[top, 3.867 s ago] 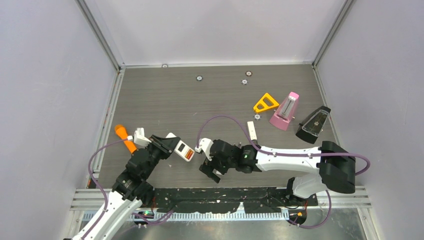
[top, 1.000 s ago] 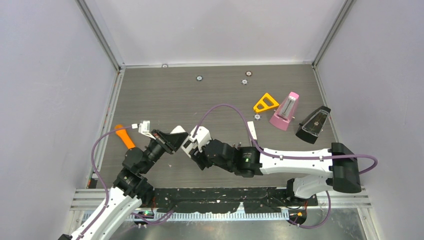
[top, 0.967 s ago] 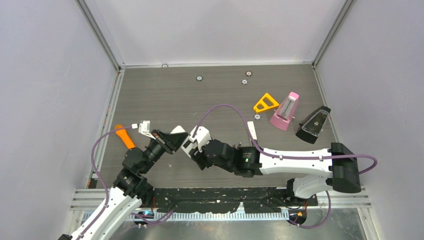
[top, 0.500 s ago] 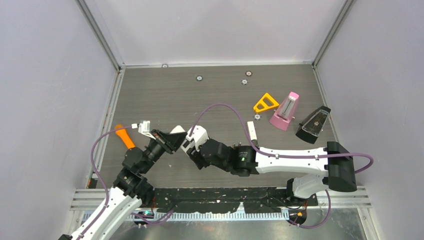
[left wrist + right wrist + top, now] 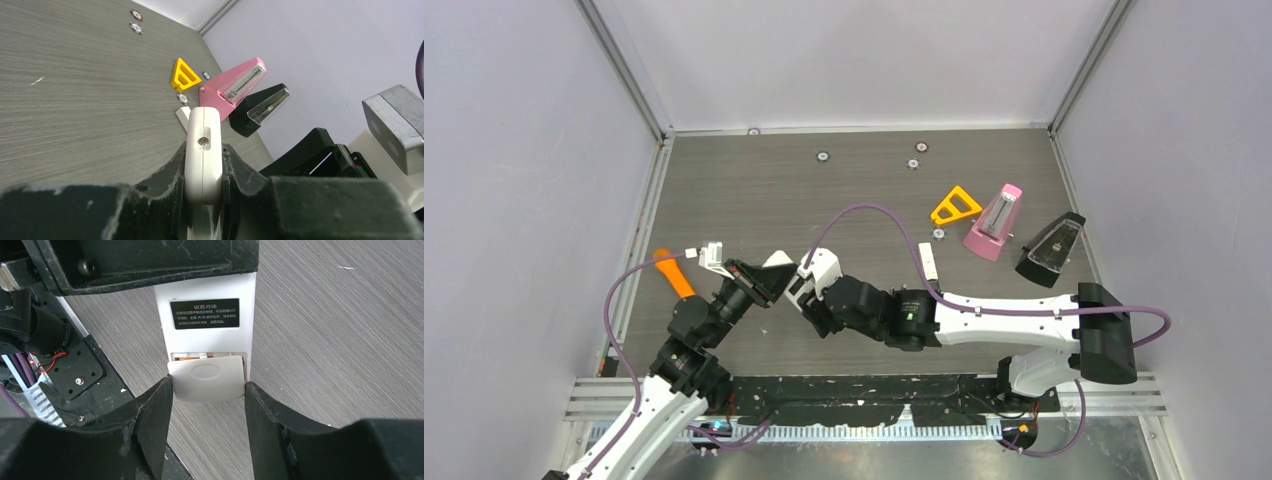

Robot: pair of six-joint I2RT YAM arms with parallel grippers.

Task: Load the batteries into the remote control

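Observation:
The white remote control [image 5: 781, 270] is held off the table, and my left gripper [image 5: 767, 281] is shut on it. In the left wrist view the remote control [image 5: 202, 142] stands edge-on, pinched between the left gripper's [image 5: 203, 152] black pads. The right wrist view shows its back [image 5: 205, 295] with a black label. My right gripper [image 5: 208, 386] is shut on the light grey battery cover [image 5: 207, 382] at the remote's end, one finger against each side. A thin orange strip [image 5: 192, 358] of the batteries shows in the slot above the cover. The rest of them is hidden.
An orange stick [image 5: 674, 276] lies at the table's left edge. At the right stand a yellow triangle [image 5: 955, 206], a pink metronome [image 5: 995, 222] and a black metronome [image 5: 1051, 250]. A small white bar [image 5: 928, 261] lies nearer the front, and several small round discs [image 5: 822, 156] lie farther back.
Earlier the remote faced up with orange batteries showing and the right gripper stood apart. Now the remote is turned and the right gripper is at its end. Over the last second, barely any motion.

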